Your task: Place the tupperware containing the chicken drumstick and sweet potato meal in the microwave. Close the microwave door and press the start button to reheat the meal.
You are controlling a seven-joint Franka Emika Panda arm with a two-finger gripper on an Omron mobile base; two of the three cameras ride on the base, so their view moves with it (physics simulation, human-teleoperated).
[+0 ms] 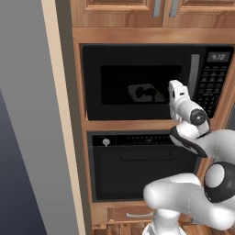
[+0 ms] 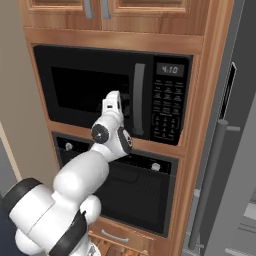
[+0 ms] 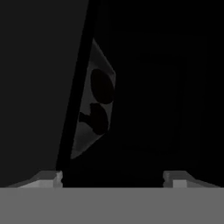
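Facing the microwave [image 1: 151, 80], we find its door [image 1: 137, 82] shut, the tupperware [image 1: 146, 93] visible behind the glass. Fingers [image 3: 57, 178] stand wide, holding nothing, near the door handle [image 2: 138, 100]. Oven [image 1: 137, 170] sits below, keypad [image 2: 167, 112] right.

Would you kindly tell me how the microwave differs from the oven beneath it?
The microwave has a vertical grey handle, a keypad and a lit display; the oven has a horizontal dark handle and round knobs. The microwave shows a tupperware through its window; the oven's front is blank. Both are black, closed, cabinet-mounted.
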